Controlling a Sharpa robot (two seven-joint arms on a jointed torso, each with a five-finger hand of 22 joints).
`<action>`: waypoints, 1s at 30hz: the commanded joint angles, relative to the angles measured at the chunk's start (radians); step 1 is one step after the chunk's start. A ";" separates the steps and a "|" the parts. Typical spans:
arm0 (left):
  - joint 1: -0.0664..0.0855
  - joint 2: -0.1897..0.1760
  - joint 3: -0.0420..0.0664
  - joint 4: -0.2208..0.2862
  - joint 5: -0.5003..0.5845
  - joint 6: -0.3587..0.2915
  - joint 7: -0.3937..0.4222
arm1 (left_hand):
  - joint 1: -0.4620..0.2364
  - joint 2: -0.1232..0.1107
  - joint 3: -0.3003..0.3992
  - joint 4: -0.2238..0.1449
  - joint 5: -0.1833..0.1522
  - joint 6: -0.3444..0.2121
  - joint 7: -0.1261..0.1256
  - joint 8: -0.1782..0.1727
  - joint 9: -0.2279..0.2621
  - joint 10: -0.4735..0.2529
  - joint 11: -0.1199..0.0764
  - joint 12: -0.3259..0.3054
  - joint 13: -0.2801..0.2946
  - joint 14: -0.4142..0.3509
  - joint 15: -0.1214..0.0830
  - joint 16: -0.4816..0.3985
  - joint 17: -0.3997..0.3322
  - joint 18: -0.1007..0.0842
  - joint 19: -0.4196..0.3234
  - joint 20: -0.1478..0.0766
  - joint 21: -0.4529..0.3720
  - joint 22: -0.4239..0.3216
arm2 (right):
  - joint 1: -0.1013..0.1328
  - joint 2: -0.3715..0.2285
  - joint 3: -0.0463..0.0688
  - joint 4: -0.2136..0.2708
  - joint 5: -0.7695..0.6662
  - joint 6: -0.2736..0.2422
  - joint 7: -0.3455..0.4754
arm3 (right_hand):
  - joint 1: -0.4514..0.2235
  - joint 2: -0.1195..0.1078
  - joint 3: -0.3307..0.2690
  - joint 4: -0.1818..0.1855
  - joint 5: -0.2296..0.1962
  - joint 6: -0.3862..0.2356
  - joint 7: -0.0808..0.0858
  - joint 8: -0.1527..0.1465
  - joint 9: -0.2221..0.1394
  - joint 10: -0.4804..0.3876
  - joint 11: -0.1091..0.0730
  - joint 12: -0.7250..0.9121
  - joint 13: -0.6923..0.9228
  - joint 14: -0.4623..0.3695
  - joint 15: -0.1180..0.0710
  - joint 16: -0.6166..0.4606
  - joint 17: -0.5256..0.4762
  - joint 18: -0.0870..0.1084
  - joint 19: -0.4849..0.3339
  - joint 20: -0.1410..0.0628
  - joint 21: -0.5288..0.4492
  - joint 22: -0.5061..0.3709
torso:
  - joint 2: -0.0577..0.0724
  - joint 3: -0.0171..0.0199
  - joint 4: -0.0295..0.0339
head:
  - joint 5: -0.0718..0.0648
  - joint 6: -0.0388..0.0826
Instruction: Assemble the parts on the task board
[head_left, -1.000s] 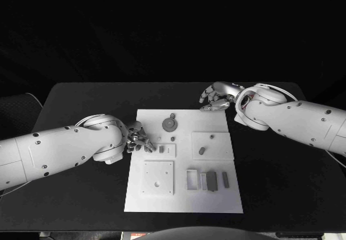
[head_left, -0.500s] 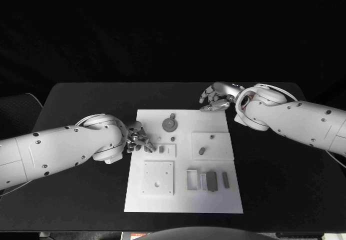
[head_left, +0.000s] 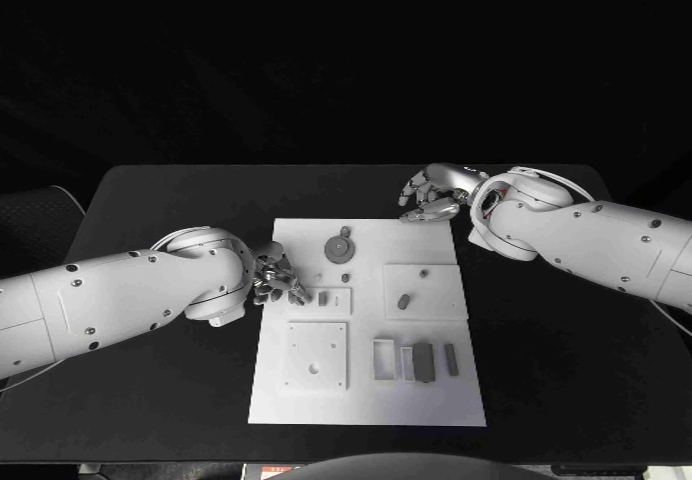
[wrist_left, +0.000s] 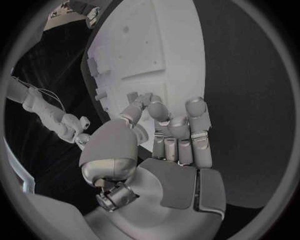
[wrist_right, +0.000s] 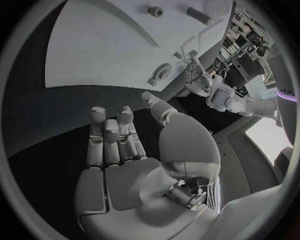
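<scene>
Grey parts (head_left: 418, 361) on white task board (head_left: 433, 400)

A black table (head_left: 173, 210) with rounded far corners stood against a wholly dark backdrop. Beyond its edges the surroundings were black too. In the right wrist view, a bright pale panel (wrist_right: 265, 137) showed at the rim, with cluttered equipment (wrist_right: 247, 30) past the table's edge.

White task board (head_left: 433, 395) with grey parts (head_left: 423, 362) on a black table (head_left: 173, 210).
</scene>
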 joint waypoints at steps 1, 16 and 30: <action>-0.005 0.002 -0.004 -0.004 0.001 0.028 -0.007 | 0.048 0.033 0.032 -0.036 0.003 0.001 0.007 0.005 0.001 -0.006 0.002 0.005 -0.001 -0.001 -0.007 0.007 0.001 0.014 -0.004 0.003 0.004 0.019 | -0.001 0.002 0.000 0.000 0.000 0.012 0.009 | -0.002 0.011 -0.003 0.000 0.005 -0.001 0.007 -0.004 -0.002 -0.006 0.003 0.005 -0.002 0.007 0.001 -0.005 -0.001 0.011 0.005 -0.003 -0.004 0.012 | 0.000 -0.0003 0.0008 | -0.001 0.000; -0.005 0.001 -0.004 -0.008 0.002 0.046 -0.014 | 0.050 0.032 0.032 -0.040 0.003 0.001 0.007 0.004 0.001 -0.006 0.002 0.005 -0.002 -0.002 -0.007 0.007 0.002 0.014 -0.004 0.004 0.005 0.019 | -0.001 0.002 0.000 0.000 0.000 0.012 0.009 | -0.001 0.011 -0.003 0.000 0.005 -0.002 0.007 -0.004 -0.002 -0.006 0.003 0.005 -0.002 0.006 0.001 -0.005 -0.001 0.011 0.005 -0.003 -0.004 0.012 | 0.000 0.0002 0.0001 | 0.001 -0.001; -0.005 0.002 -0.004 -0.010 -0.008 0.040 -0.022 | 0.047 0.023 0.028 -0.040 0.002 -0.005 0.010 0.001 0.000 -0.011 0.004 0.004 -0.003 -0.006 -0.006 0.005 0.001 0.014 -0.007 0.004 0.004 0.019 | -0.001 0.002 0.000 0.000 0.000 0.012 0.009 | -0.002 0.011 -0.003 0.000 0.005 -0.002 0.007 -0.004 -0.002 -0.007 0.003 0.005 -0.002 0.006 0.001 -0.005 -0.001 0.011 0.005 -0.003 -0.004 0.012 | 0.000 0.0003 0.0003 | 0.000 -0.002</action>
